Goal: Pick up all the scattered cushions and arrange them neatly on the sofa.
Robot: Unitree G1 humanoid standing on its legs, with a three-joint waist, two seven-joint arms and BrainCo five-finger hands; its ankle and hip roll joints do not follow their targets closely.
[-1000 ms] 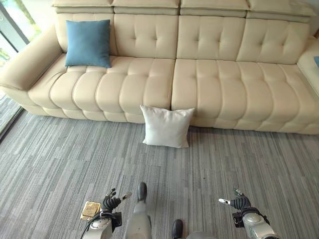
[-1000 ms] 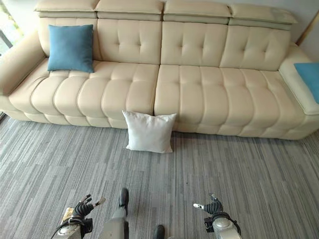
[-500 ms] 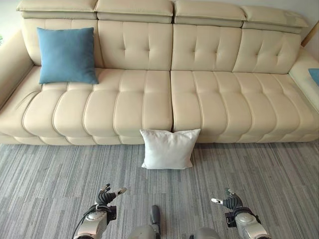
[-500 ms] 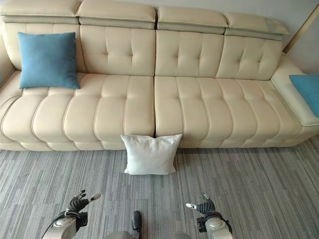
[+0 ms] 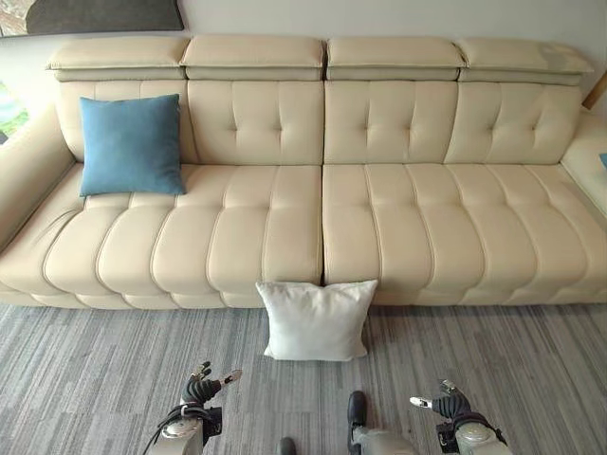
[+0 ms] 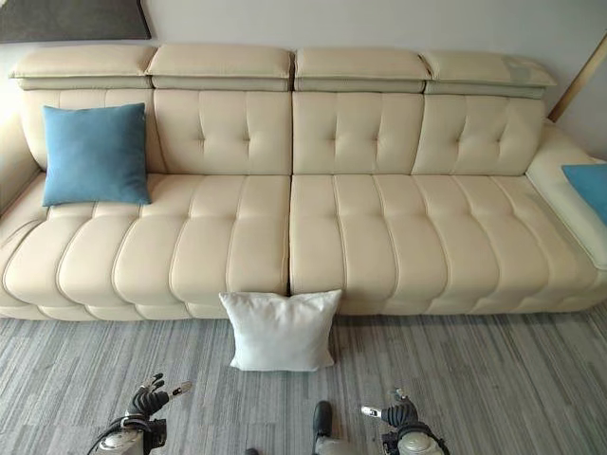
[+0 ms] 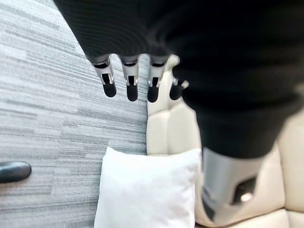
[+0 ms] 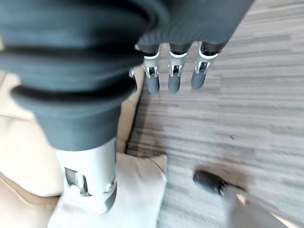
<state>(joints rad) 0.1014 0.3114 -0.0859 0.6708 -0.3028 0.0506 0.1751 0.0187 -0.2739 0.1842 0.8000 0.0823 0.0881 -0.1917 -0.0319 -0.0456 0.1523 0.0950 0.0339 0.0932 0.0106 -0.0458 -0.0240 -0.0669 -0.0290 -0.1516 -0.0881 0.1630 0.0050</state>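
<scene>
Left eye view looks down on a long cream sofa [image 5: 322,218] with tufted back cushions and four headrests, standing on grey striped carpet [image 5: 95,379]. A white cushion [image 5: 316,320] stands upright on the carpet, leaning against the front of the sofa right where the two middle seat sections meet. A blue cushion [image 5: 131,145] sits on the sofa's seat near its left end, propped upright against the backrest. In the right eye view, a second blue cushion [image 6: 588,188] lies on the sofa's right end section, partly cut off by the picture's edge. A dark panel [image 5: 104,14] hangs on the wall above the sofa's left end.

Both hands are low at the near edge of the scene, well apart from the white cushion and holding nothing. The left hand [image 5: 201,388] hangs to the near left of the cushion; in the left wrist view its fingers [image 7: 130,83] are extended in a loose row over the carpet, with the white cushion and sofa front showing beyond them. The right hand [image 5: 446,406] hangs to the near right; in the right wrist view its fingers [image 8: 173,78] are likewise straight and relaxed above the carpet, with a corner of the white cushion visible past the thumb
</scene>
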